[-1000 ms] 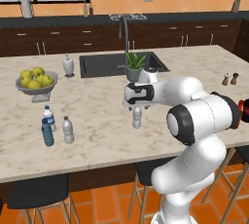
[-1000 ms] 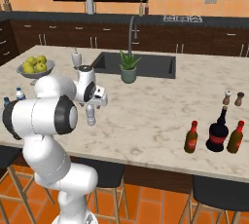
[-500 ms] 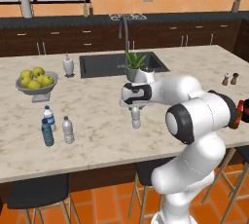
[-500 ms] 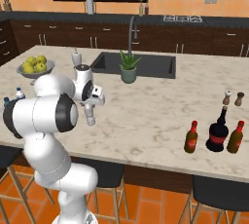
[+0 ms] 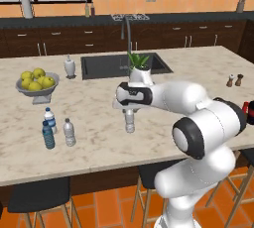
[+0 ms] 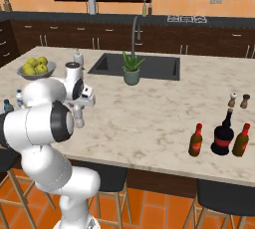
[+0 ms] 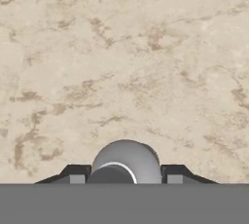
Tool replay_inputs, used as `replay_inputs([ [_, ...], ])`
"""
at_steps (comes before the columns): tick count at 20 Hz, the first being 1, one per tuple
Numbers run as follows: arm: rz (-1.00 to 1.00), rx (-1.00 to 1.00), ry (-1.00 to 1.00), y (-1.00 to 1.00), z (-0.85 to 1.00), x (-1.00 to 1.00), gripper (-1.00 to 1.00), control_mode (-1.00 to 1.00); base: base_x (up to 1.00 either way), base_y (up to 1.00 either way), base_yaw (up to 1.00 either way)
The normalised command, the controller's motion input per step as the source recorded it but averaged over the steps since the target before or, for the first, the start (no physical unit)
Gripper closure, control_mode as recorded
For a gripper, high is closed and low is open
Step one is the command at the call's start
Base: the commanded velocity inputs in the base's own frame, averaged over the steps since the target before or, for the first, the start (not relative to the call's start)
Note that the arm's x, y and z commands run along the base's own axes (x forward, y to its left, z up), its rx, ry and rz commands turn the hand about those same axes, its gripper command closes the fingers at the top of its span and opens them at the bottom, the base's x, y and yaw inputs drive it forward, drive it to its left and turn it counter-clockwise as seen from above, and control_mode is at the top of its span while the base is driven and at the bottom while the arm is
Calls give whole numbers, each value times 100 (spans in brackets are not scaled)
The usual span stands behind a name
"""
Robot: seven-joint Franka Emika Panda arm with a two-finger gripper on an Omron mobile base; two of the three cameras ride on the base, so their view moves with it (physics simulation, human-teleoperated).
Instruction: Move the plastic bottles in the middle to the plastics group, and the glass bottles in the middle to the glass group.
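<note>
Room: dark wood cabinets [image 5: 59, 48] under a dark back counter along the far wall, orange wall above, orange tiled floor [image 5: 114, 207] below.
Surface: beige marbled stone island counter [image 5: 94, 142], bare and veined in the hand view.
Fruit bowl: grey bowl of yellow-green fruit [image 5: 36, 82], at 10 o'clock on the island in the left base view.
Plastics group: clear bottle with white cap and blue label [image 5: 49, 120] and blue-tinted bottle with blue cap [image 5: 48, 135], at 8 o'clock, close together.
Placed bottle: small clear ribbed water bottle with grey cap [image 5: 69, 132], upright just right of that pair.
Dispenser: white soap dispenser [image 5: 70, 67], left of the dark sink [image 5: 121, 65].
Plant: green potted plant [image 6: 131, 68] at the sink's near edge.
Held bottle: second clear ribbed water bottle [image 5: 130, 120], upright near the island's middle, its base on or just above the stone.
Gripper: two-finger gripper [image 5: 129, 109] pointing down, dark fingers [image 7: 78, 173] pinching that bottle's top from both sides.
Shakers: small salt and pepper shakers [image 6: 238, 100], at 3 o'clock.
Glass group: dark bottles with red caps [image 6: 219, 136], near the front right edge.
</note>
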Motion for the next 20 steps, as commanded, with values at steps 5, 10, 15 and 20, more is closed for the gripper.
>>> replay_inputs([
  [5,0,0,0,100,8,1,100,-100,0,0,0],
  [10,-2,3,0,97,0,12,100,-100,0,0,0],
  [15,-1,11,1,71,3,28,100,-100,0,0,0],
  [20,0,11,2,70,-7,21,100,-100,0,0,0],
])
